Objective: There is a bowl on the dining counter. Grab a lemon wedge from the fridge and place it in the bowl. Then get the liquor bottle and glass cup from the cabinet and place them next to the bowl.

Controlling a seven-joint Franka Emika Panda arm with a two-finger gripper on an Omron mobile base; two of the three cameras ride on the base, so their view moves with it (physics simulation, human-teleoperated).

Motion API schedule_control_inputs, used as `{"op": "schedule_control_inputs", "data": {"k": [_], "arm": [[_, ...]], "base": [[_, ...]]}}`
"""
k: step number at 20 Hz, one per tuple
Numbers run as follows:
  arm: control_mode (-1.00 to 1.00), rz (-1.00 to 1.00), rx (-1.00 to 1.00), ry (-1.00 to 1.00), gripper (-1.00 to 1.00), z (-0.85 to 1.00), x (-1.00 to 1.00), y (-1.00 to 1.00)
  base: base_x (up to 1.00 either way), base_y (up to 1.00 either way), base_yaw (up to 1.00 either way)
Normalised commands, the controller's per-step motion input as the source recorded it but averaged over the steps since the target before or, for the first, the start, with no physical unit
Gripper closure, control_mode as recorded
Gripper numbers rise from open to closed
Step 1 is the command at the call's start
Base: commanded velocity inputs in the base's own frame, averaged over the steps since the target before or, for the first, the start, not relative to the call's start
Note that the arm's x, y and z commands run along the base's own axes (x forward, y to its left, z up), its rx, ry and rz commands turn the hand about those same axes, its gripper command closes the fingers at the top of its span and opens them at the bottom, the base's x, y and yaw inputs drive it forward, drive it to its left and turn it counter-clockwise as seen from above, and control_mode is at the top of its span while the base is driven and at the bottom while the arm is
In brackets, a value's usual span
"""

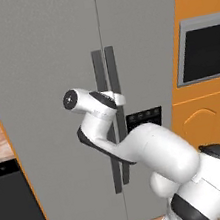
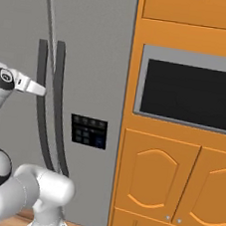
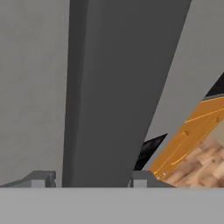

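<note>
While end effector (image 3: 89, 178) straddles fridge (image 1: 39, 68) handle (image 3: 113, 87), fingers spread either side, not yet pinching.

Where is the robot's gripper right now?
The gripper is right up at the fridge, with one of the fridge's long dark handles between its fingertips. In the left base view the hand reaches the handles at mid-door.
</note>
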Motion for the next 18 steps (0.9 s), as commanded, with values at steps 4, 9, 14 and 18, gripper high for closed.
{"op": "schedule_control_inputs", "data": {"k": [4, 9, 14, 18], "arm": [[-1.00, 0.00, 0.00, -0.06, 1.00, 0.00, -1.00, -0.10], [-1.00, 0.00, 0.03, -0.01, 1.00, 0.00, -1.00, 0.12], [-1.00, 0.05, 0.12, 0.00, 1.00, 0.00, -1.00, 0.51], [-1.00, 0.09, 0.12, 0.06, -1.00, 0.00, -1.00, 0.86]], "base": [[0.00, 0.00, 0.00], [0.00, 0.00, 0.00], [0.00, 0.00, 0.00], [0.00, 0.00, 0.00]]}}
